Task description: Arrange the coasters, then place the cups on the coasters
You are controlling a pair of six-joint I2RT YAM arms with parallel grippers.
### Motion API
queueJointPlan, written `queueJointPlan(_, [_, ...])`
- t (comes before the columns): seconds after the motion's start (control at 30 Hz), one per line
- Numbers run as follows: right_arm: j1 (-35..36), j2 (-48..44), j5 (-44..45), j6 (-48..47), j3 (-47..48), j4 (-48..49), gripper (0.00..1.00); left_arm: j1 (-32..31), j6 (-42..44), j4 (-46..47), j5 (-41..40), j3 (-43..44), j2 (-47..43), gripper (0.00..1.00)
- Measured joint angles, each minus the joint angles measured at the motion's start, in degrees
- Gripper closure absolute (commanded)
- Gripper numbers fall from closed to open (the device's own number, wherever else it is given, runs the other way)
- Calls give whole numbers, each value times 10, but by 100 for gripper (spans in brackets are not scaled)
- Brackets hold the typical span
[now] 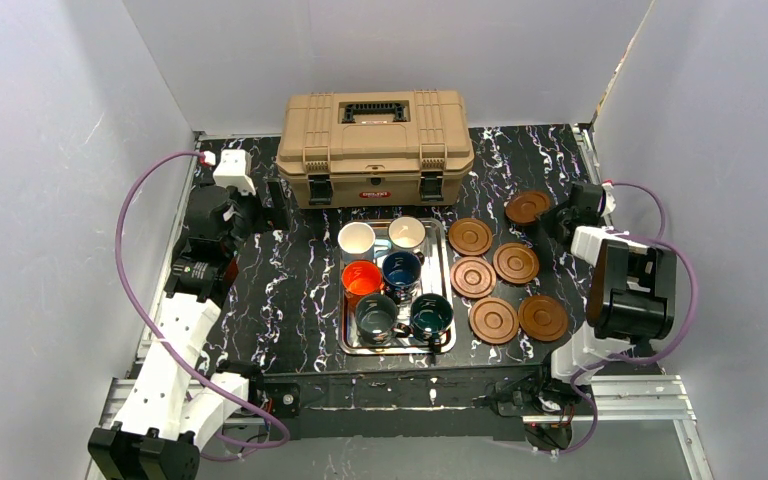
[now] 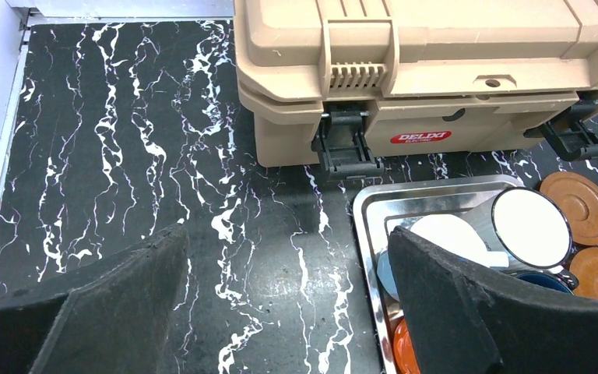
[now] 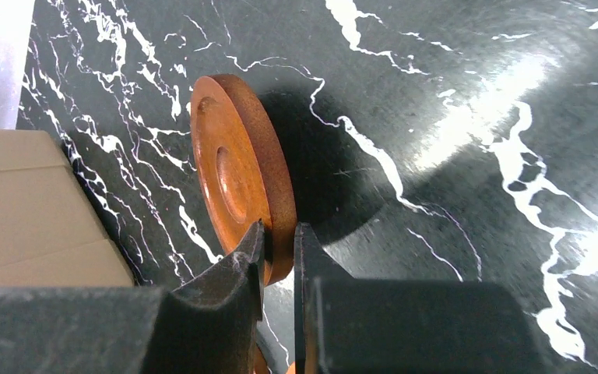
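My right gripper (image 3: 279, 241) is shut on the rim of a brown coaster (image 3: 233, 175), pinching it across its thickness at the back right (image 1: 527, 207). I cannot tell whether that coaster touches the table. Several more coasters (image 1: 493, 320) lie flat right of the steel tray (image 1: 446, 262). The tray holds the cups: two cream (image 1: 356, 238), orange (image 1: 362, 278), navy (image 1: 401, 268), grey-green (image 1: 376, 315) and teal (image 1: 431, 314). My left gripper (image 2: 288, 288) hangs open over bare table left of the tray; its right finger (image 2: 475, 304) hides part of the cream cup (image 2: 444, 234) and the orange cup.
A tan toolbox (image 1: 375, 145) stands closed at the back, just behind the tray. White walls enclose the black marbled table (image 1: 290, 300) on three sides. The right arm's cable loops near the right edge (image 1: 675, 280).
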Motion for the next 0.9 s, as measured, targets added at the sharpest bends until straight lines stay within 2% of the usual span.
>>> queueJointPlan(0.1, [0,24,-13,3,4,26,99,-2,1,0,-1,0,-2,2])
queueJointPlan(0.13, [0,30,-14,2,7,32,95,-2,2,0,-2,0,-2,2])
queueJointPlan(0.3, [0,47,-14,-5,13,50,54,-2,5,0,-4,0,-2,2])
queueJointPlan(0.43, [0,48,5,-38,9,29,37,-2,5,0,-5,0,-2,2])
queueJointPlan(0.8, [5,12,14,-166,23,-59,18,-2,5,0,-5,0,0,2])
queueJointPlan(0.9, [14,12,10,-214,44,-95,17,-2,5,0,-3,0,1,2])
